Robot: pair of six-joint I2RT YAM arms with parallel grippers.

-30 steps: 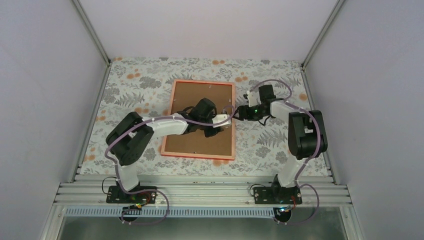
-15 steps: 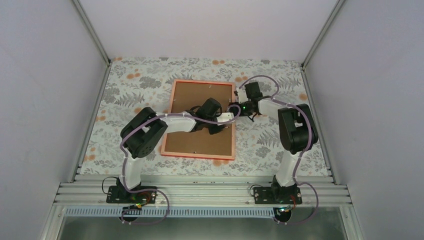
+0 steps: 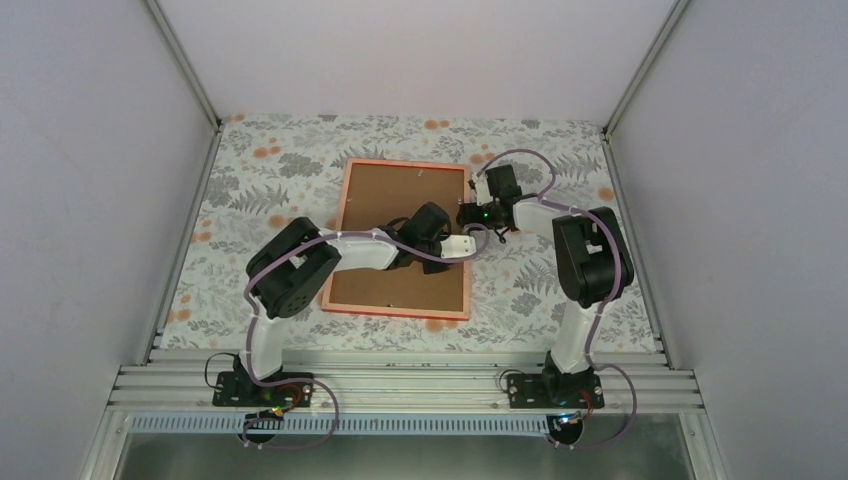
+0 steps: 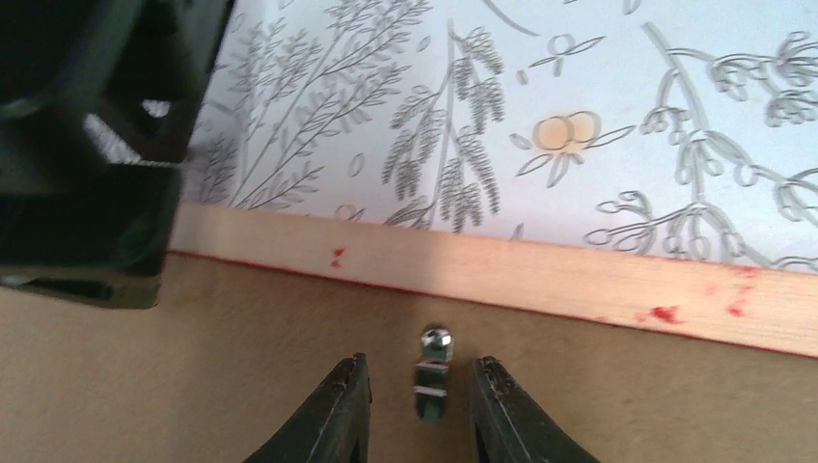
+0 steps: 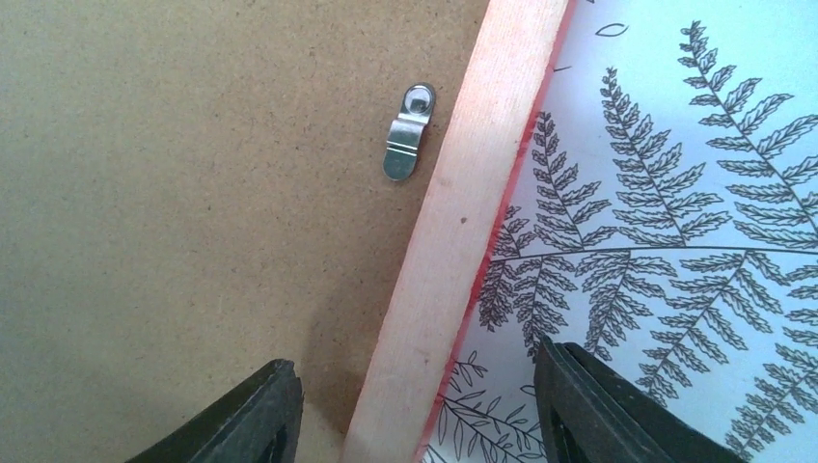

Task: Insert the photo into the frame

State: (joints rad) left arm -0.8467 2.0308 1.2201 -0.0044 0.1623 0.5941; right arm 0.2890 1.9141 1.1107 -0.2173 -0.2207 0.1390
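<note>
Presently, pale-wood frame (image 3: 395, 309) rims matte brown hardboard backing (image 3: 390, 190); left fingers (image 4: 342, 415) narrowly parted around one shiny clip (image 4: 432, 374), right fingers (image 5: 251, 415) gape wide near second clip (image 5: 409, 133).

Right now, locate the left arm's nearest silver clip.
The silver metal clip sits low in the left wrist view, between the left fingers, on brown hardboard.

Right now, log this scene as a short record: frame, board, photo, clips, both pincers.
frame: flat on the flowered table cover, pale back up
board: brown, seated in the frame
photo: not in view
left pincer: open, fingers either side of a metal clip, not gripping it
right pincer: open wide, straddling the frame's edge; a second clip lies ahead
</note>
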